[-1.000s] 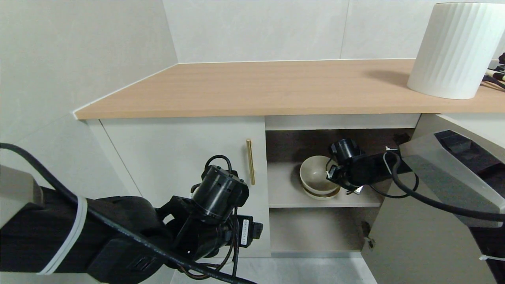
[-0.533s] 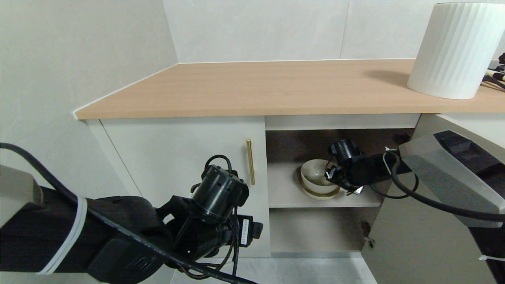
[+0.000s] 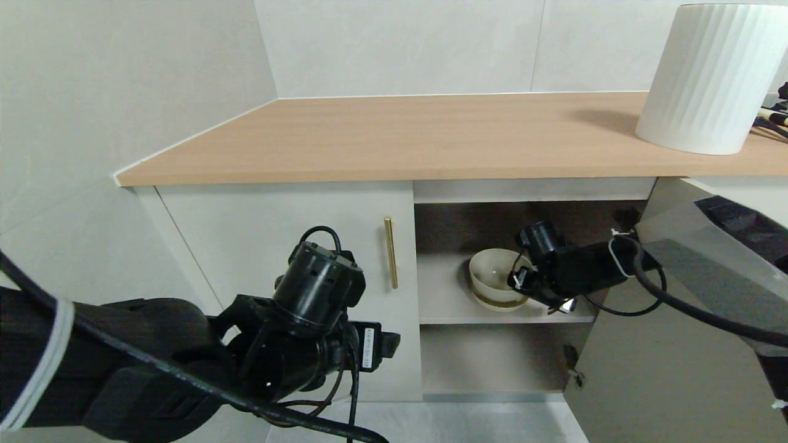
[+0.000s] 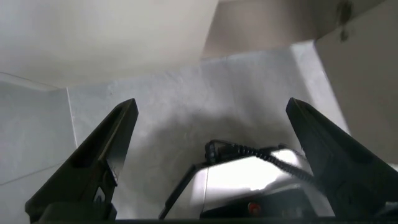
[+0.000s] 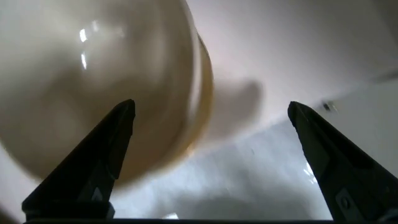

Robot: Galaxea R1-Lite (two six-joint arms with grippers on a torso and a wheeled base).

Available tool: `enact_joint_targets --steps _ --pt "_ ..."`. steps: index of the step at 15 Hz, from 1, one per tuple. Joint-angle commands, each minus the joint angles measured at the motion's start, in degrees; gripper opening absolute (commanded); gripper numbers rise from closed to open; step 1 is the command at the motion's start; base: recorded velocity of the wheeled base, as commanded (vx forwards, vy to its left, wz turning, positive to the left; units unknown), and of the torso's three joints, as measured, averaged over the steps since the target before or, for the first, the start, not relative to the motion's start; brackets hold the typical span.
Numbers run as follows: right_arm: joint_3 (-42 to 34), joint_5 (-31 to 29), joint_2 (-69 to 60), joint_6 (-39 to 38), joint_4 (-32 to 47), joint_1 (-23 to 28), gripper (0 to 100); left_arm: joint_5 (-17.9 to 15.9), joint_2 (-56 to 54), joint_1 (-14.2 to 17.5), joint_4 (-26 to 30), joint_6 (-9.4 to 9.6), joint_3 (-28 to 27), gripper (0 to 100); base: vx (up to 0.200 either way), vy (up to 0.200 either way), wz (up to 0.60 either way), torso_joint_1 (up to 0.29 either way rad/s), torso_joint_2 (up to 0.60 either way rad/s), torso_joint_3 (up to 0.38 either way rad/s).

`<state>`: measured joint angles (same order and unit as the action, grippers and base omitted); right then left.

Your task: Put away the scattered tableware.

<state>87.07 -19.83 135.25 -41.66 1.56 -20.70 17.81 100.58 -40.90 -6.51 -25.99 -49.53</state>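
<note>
I count two pieces of tableware, stacked on the upper shelf of the open cabinet bay, right of centre in the head view. One is a smooth, glossy cream bowl, round and deep. It sits on a shallower dish with a brownish rim.

My right gripper is just beside the bowl's right edge. I can't tell from the head view whether it touches. In the right wrist view its two dark, wedge-shaped fingers stand wide apart with nothing clamped between them. The bowl's shiny curved wall fills the upper left of that picture.

My left gripper is low at the lower left of the head view, in front of the one closed cabinet door, which is flat and matte pale grey. Its two fingers are also spread, holding nothing, over a pale mottled floor.

That door carries a single slim brass bar handle. Above runs a wood-grain countertop, with one white ribbed cylinder at the upper right.
</note>
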Motion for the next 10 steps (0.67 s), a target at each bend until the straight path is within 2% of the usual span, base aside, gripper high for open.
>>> enact_joint_targets --steps 1,3,4,6,10 --pt "-9.99 4.45 -11.42 2.98 0.02 -2.15 100 0.38 -7.51 2.05 -0.08 3.75 3.30 100 0.000 0.000 0.00 0.000 0.00 0.000" --pt "-17.72 8.50 -20.38 5.09 0.02 -3.91 100 0.47 -12.69 3.99 0.01 7.27 5.15 100 0.000 0.000 0.00 0.000 0.00 0.000" --pt "-23.17 9.02 -27.94 8.96 -0.07 -5.40 100 0.30 -17.09 4.95 0.18 8.85 6.20 100 0.000 0.000 0.00 0.000 0.00 0.000" --pt "-29.50 9.29 -36.55 11.95 -0.07 -8.04 100 0.12 -21.40 6.62 0.27 8.94 8.57 100 0.000 0.000 0.00 0.000 0.00 0.000" --pt "-36.79 9.11 -47.98 13.88 0.64 -12.26 100 0.21 -25.79 9.26 0.09 8.85 12.35 100 0.000 0.000 0.00 0.000 0.00 0.000"
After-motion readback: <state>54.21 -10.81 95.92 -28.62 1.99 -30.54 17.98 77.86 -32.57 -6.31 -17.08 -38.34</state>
